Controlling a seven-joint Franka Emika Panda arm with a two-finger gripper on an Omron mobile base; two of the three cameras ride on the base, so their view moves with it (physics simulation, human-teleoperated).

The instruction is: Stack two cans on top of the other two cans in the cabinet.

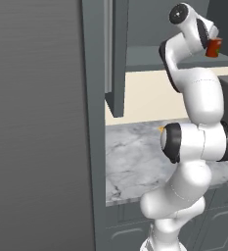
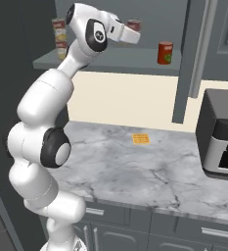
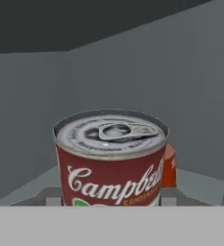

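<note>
Hand view alone reveals the pull-tab lid (image 3: 114, 132) of the pincer-held can (image 3: 111, 168).

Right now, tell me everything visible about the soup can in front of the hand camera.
The Campbell's can stands upright: silvery metal lid with a pull tab, red label with white script, a green speck at its lower edge. It sits inside the dark grey cabinet, held in the shut gripper. An orange can peeks from behind its right side.
</note>
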